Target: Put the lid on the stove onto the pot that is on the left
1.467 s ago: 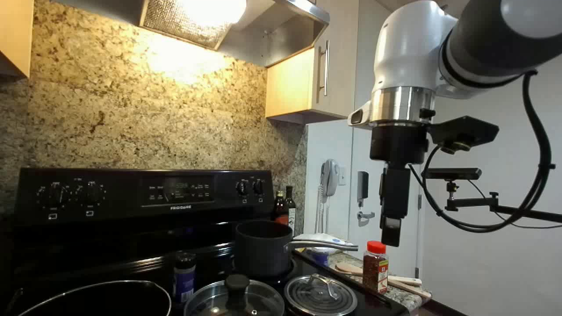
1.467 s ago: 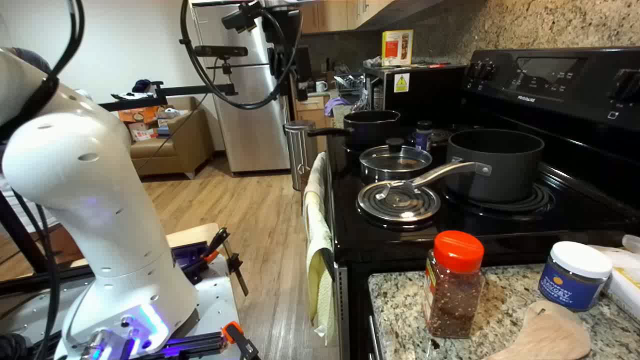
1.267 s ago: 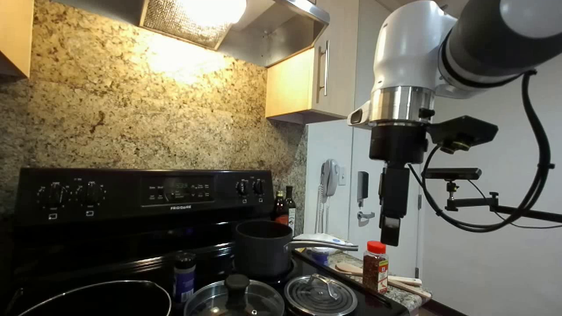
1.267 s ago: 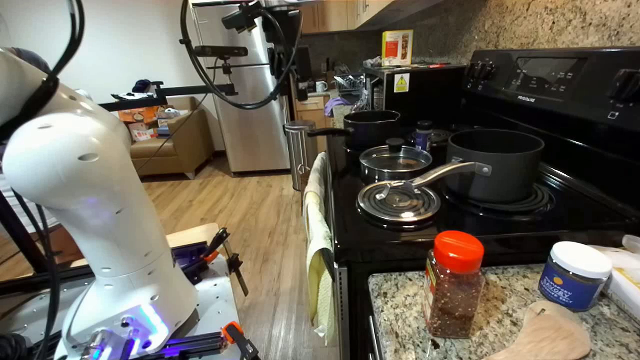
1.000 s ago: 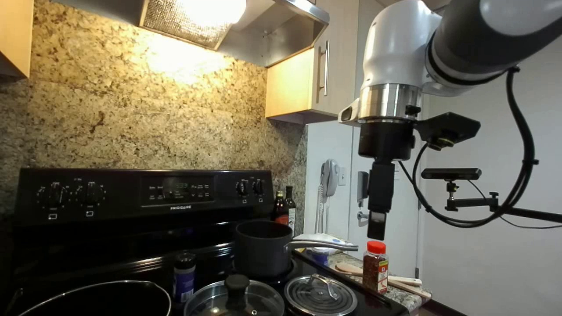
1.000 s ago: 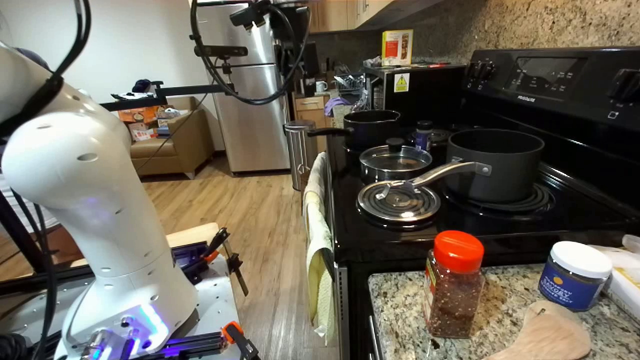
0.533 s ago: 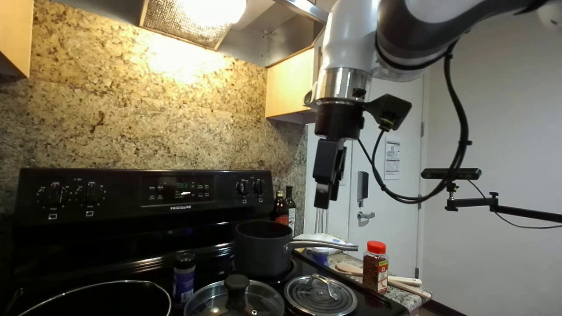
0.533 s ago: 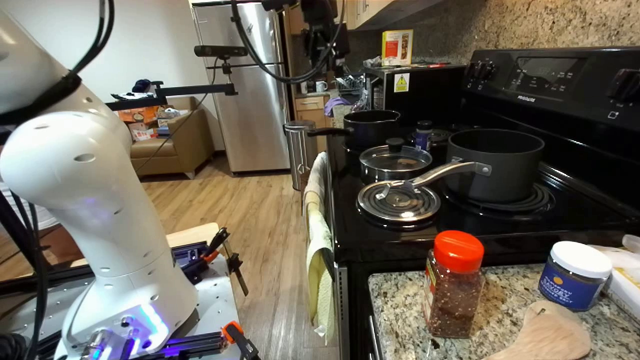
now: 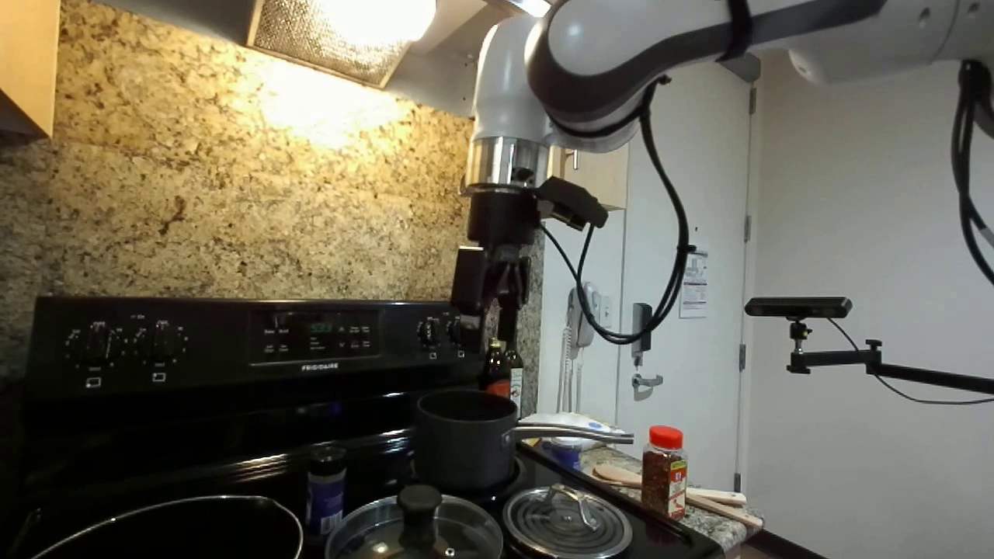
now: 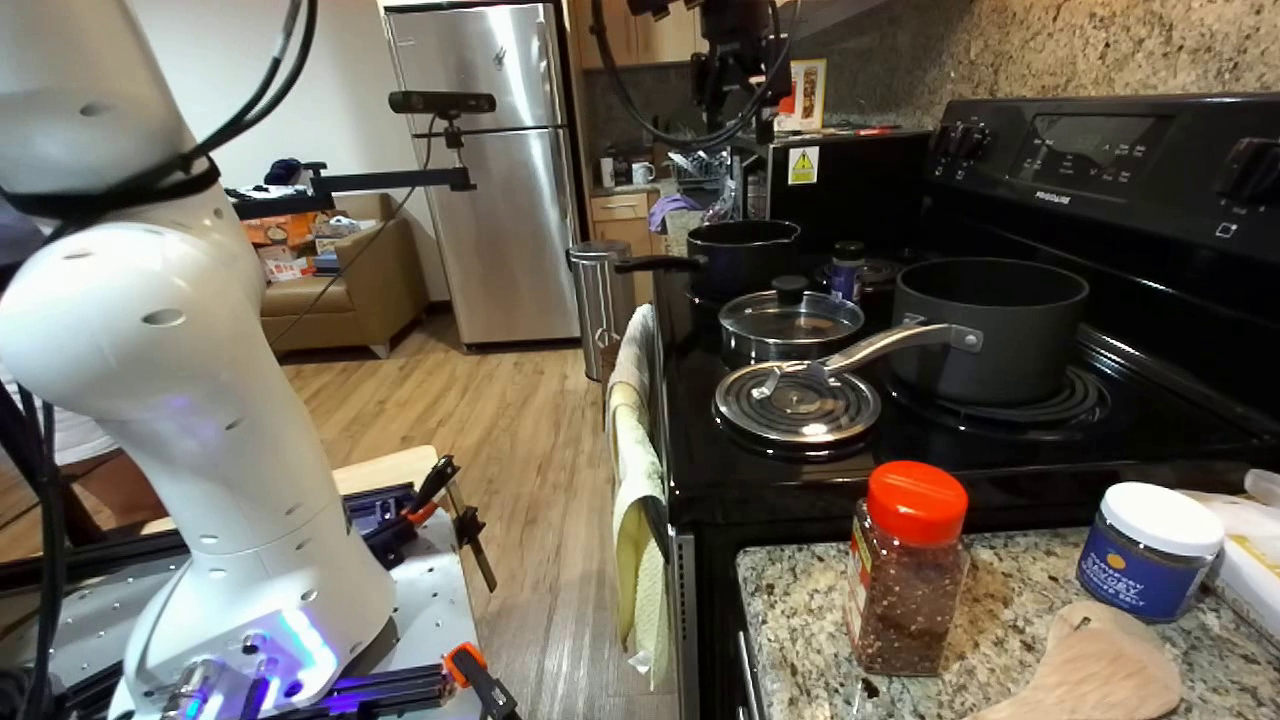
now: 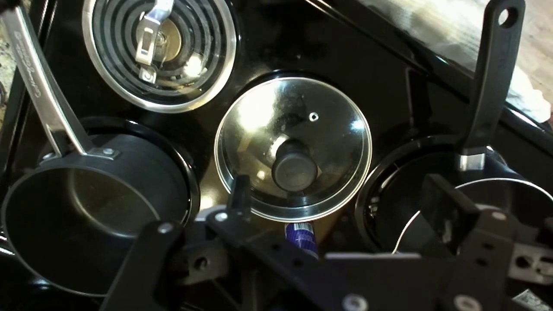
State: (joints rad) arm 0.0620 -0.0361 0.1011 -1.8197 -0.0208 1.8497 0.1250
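The lid [image 9: 373, 522], round clear glass with a steel rim and dark knob, sits front-centre on the stove. It shows in both exterior views [image 10: 765, 322] and the wrist view [image 11: 332, 129]. I cannot tell whether a low pan is under it. The pot [image 9: 264, 505], low and dark with a thin shiny rim, is left of the lid in an exterior view and partly cut off. It also shows behind the lid in an exterior view [image 10: 745, 255] and at the right of the wrist view [image 11: 518, 190]. My gripper [image 9: 489, 330] is open and empty, high above the stove, its fingers [image 11: 339, 190] wide apart.
A taller dark grey pot [image 9: 466, 446] with a steel handle stands at the back. A smaller glass lid [image 10: 845, 405] with a steel strap handle lies on a front burner. A blue spice jar [image 9: 326, 497] stands behind the lid. A red-capped jar [image 10: 910, 590] is on the counter.
My arm has swung over the stove, leftward in an exterior view, with the wrist turning so both fingers show apart. The lid, pots and jars have not moved.
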